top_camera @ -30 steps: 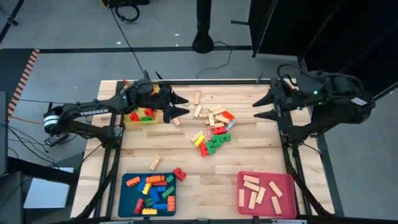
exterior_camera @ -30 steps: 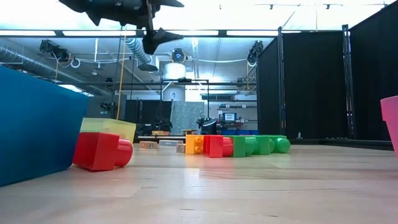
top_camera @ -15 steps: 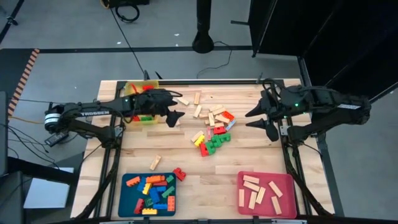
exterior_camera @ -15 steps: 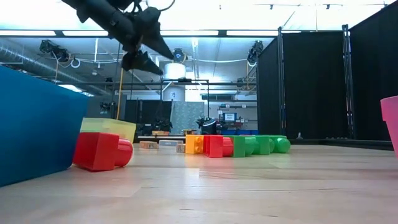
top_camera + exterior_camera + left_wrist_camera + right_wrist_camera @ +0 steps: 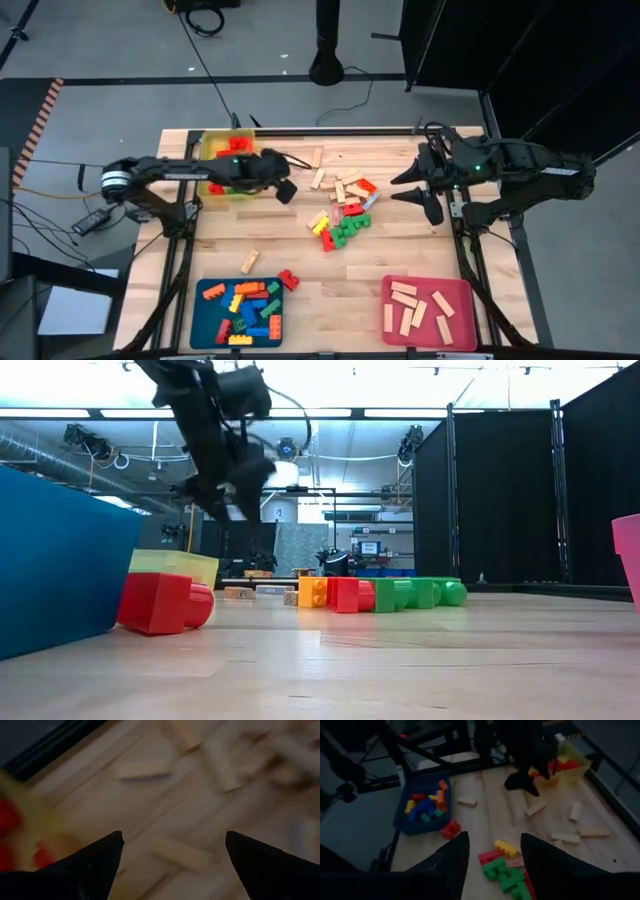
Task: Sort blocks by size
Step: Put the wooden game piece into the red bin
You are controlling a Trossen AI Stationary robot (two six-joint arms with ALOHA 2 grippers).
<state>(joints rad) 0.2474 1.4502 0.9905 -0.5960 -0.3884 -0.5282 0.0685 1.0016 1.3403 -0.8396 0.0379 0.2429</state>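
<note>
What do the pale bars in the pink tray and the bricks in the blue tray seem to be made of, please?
The pale bars in the pink tray look like unfinished wood: matte, light tan, plain-faced. The bricks in the blue tray look like moulded plastic: saturated red, yellow, orange, green and blue. Any gloss is too small to judge.

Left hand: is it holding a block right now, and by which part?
Nothing is held. The left hand is open and empty, above a pale wooden bar beside the yellow tray.
</note>
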